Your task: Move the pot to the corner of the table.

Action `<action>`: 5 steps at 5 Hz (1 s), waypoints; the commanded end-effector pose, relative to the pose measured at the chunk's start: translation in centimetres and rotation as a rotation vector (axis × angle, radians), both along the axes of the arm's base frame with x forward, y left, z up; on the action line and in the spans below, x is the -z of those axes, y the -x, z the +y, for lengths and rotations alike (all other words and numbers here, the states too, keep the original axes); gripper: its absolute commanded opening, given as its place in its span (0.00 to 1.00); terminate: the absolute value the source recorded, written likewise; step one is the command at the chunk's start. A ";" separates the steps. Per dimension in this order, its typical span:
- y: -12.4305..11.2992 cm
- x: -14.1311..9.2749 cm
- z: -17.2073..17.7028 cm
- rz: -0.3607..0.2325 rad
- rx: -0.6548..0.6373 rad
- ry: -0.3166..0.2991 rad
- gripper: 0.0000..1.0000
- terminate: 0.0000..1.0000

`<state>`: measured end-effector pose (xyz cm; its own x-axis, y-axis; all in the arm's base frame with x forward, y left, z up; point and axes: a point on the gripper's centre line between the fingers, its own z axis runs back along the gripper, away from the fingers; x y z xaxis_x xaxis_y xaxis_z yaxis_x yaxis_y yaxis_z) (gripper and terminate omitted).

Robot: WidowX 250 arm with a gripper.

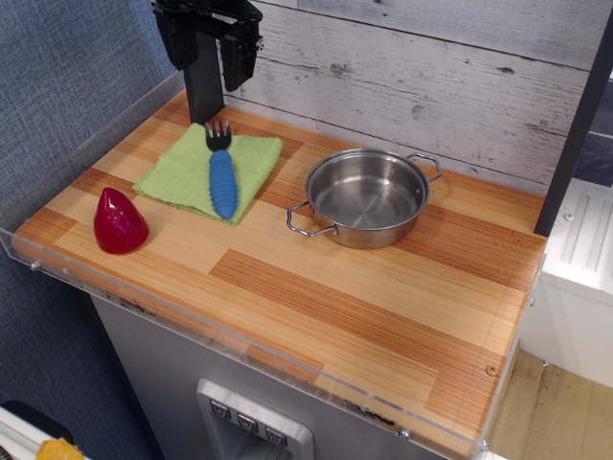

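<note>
The shiny steel pot point(367, 196) with two wire loop handles stands upright and empty on the wood-plank table, right of centre toward the back. My black gripper point(208, 53) hangs at the top left, above the back left of the table, well apart from the pot; its fingers look spread with nothing between them. The near right corner of the table point(469, 422) has a clear acrylic edge and a small screw point(491, 370) close by.
A green cloth point(196, 172) lies at the back left with a blue-handled fork point(222, 172) on it. A dark red pointed object point(119, 222) stands near the left front edge. A whitewashed plank wall point(431, 77) runs behind the table.
</note>
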<state>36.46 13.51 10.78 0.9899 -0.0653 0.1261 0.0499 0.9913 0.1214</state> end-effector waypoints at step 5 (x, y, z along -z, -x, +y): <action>0.1 2.4 -8.4 0.057 0.174 0.072 1.00 0.00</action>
<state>36.18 4.68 6.86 0.9713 -0.2345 0.0406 0.2338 0.9720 0.0227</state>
